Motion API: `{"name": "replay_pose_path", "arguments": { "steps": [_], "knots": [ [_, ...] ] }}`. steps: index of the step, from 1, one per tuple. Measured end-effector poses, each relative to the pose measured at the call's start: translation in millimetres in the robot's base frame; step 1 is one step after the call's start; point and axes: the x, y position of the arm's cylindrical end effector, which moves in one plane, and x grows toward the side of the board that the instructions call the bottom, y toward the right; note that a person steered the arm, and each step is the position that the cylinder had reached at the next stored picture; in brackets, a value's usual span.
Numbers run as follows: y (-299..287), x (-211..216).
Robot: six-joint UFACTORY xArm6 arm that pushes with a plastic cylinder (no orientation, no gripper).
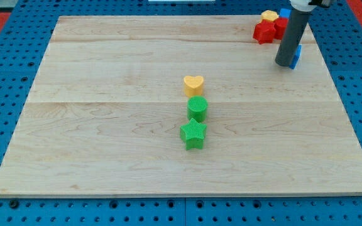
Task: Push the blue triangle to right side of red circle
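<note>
My tip (286,64) rests on the board near the view's top right corner. A blue block (298,56) touches the rod's right side and is mostly hidden by it, so I cannot make out its shape. Just above and left of the tip are two red blocks. One is angular (264,32). The other (280,25) is partly hidden behind the rod. A second blue block (285,12) sits at the board's top edge, cut off by the arm.
A yellow block (269,14) lies above the red ones. At the board's middle a yellow heart (193,84), a green circle (197,108) and a green star (193,134) form a column. The wooden board (105,125) lies on a blue pegboard.
</note>
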Motion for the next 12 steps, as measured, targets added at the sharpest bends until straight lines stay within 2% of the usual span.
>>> {"name": "replay_pose_path", "arguments": {
  "steps": [2,3,4,6,8,10,12],
  "knots": [
    [28.4,34.3],
    [46.5,22.7],
    [36.9,5.1],
    [2.0,0.0],
    [21.0,-27.2],
    [31.6,-8.1],
    [37.0,-47.2]
  ]
}}
